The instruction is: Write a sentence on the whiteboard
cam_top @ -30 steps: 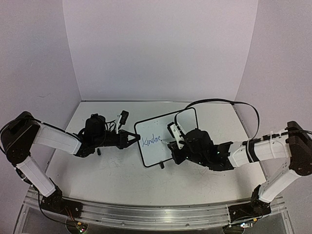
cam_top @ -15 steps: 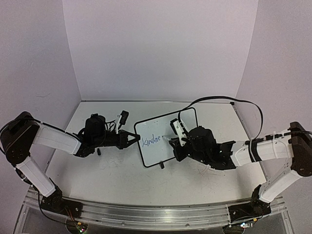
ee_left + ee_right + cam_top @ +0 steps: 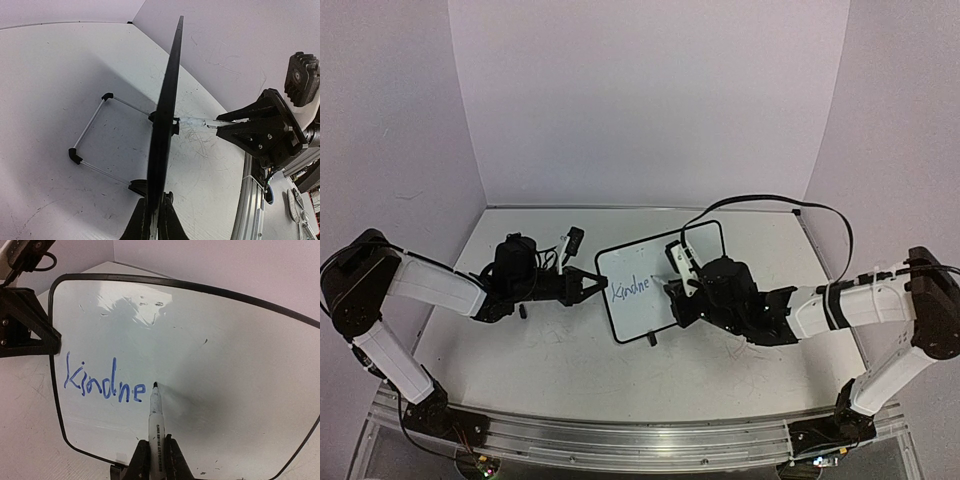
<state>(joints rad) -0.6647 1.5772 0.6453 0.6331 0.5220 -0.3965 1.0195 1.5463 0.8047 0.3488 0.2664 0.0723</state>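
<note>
The whiteboard stands tilted at mid-table, and it fills the right wrist view. The sentence reads "Kindne" in blue. My left gripper is shut on the board's left edge; in the left wrist view the board shows edge-on between the closed jaws. My right gripper is shut on a white marker. The marker's dark tip is at the board just right of the last "e". The marker also shows in the left wrist view.
The board's wire stand rests on the scuffed tabletop behind it. A small black foot sits under the board's front edge. A small dark object lies by the left arm. The aluminium rail runs along the near edge.
My right gripper with the marker has shifted slightly right and up from the end of the "e". The writing reads the same. The left gripper and board have not moved.
</note>
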